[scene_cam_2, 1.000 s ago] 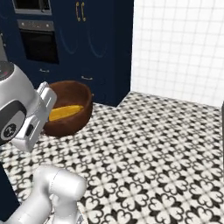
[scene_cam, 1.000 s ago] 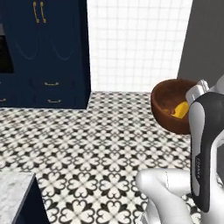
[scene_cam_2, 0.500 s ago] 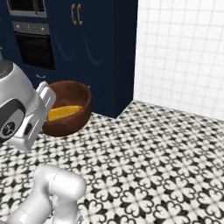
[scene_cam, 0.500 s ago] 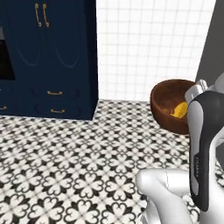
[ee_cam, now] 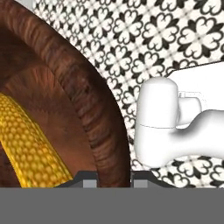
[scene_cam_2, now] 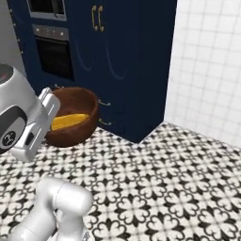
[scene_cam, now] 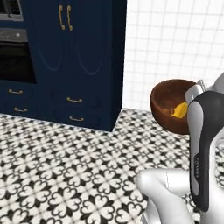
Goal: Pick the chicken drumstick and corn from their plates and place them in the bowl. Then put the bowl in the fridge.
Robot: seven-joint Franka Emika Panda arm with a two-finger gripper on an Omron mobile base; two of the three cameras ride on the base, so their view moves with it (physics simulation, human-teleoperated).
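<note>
Bowl (scene_cam: 168, 105) held aloft at the wrist, above the patterned floor (scene_cam: 65, 175); in the hand view its thick rim (ee_cam: 94, 113) runs down between the two finger tips, so we read the gripper (ee_cam: 114, 177) as clamped on the bowl wall, one finger inside and one outside; the contact itself sits at the frame edge and is hard to see.

Corn (scene_cam_2: 68, 121) lies inside the bowl, along the bottom; the drumstick we cannot make out from these angles.

Step in hand, as we judge it: carrying the loaded bowl to the fridge; ahead of us stand the navy cabinets (scene_cam_2: 127, 61), the wall oven (scene_cam_2: 54, 54) and the white tiled wall (scene_cam: 175, 43).

Notes for doing it well:
- keep the bowl level; a one-sided rim grip on a heavy wooden bowl invites tilt, and the cob could roll out;
- turn the base slowly, no jerks at the wrist;
- keep the bowl clear of the cabinet corner while turning;
- hold the clamp firm until the bowl rests on a fridge shelf.
</note>
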